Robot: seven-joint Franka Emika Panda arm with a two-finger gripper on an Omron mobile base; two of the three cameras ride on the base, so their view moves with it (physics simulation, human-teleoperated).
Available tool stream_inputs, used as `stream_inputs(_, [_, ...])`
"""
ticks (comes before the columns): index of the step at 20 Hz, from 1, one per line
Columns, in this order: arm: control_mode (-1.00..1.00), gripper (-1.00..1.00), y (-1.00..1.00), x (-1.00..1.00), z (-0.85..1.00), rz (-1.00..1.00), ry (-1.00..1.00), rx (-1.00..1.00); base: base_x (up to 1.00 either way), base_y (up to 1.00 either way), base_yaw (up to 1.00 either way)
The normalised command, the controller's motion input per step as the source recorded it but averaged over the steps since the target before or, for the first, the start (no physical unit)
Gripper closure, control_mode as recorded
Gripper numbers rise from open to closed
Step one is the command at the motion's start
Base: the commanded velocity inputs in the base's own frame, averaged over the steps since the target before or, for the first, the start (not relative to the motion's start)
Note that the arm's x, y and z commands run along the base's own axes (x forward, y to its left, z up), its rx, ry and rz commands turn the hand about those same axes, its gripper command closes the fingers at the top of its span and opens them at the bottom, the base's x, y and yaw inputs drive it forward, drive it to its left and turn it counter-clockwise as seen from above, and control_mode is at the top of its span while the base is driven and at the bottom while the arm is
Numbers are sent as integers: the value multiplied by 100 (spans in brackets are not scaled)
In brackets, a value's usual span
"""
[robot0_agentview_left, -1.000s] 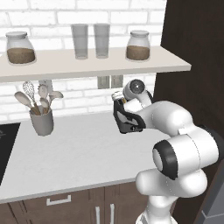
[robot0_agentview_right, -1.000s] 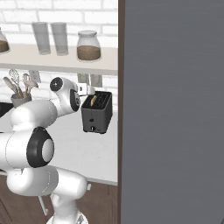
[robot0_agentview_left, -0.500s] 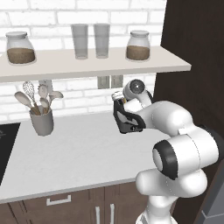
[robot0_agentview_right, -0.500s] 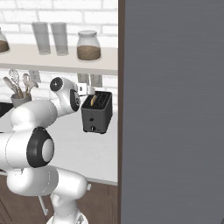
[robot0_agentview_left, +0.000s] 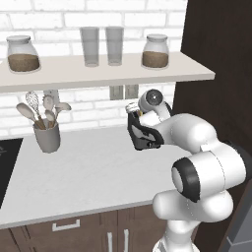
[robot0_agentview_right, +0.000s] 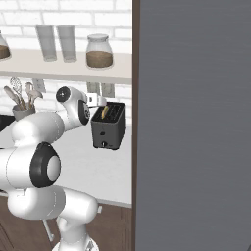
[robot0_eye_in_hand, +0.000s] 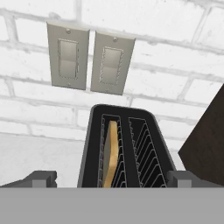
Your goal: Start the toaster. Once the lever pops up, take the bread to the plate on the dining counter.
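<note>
Hovering wide open and empty over the toaster (robot0_eye_in_hand: 124,148), the claw (robot0_eye_in_hand: 111,177) should, I judge, come down squarely on the lever without knocking the bread (robot0_eye_in_hand: 111,153), which sits in the left slot at frame centre. Two wall switch plates (robot0_eye_in_hand: 89,61) sit above, a dark cabinet panel (robot0_eye_in_hand: 205,140) crowds the right, and a utensil crock (robot0_agentview_left: 47,135) stands far left on the bench (robot0_agentview_left: 83,172).

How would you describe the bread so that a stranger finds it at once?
Look at the pale worktop under the white brick wall, beside the tall dark panel. There stands a black toaster below two wall switch plates. The bread is the tan slice standing in one slot; the other slot is empty.
</note>
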Motion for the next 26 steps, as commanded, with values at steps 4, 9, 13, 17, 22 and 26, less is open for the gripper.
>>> stream_inputs(4, [-100,-100,0,0,0,0,0,0,0,0,0])
stream_inputs(9, [-100,-100,0,0,0,0,0,0,0,0,0])
stream_inputs(13, [-100,-100,0,0,0,0,0,-2,0,0,0])
stream_inputs(17, [-100,-100,0,0,0,0,0,0,0,0,0])
stream_inputs(22, [-100,-100,-3,-4,-8,0,0,0,0,0,0])
stream_inputs(26, [-100,-100,-4,-6,-9,0,8,0,0,0,0])
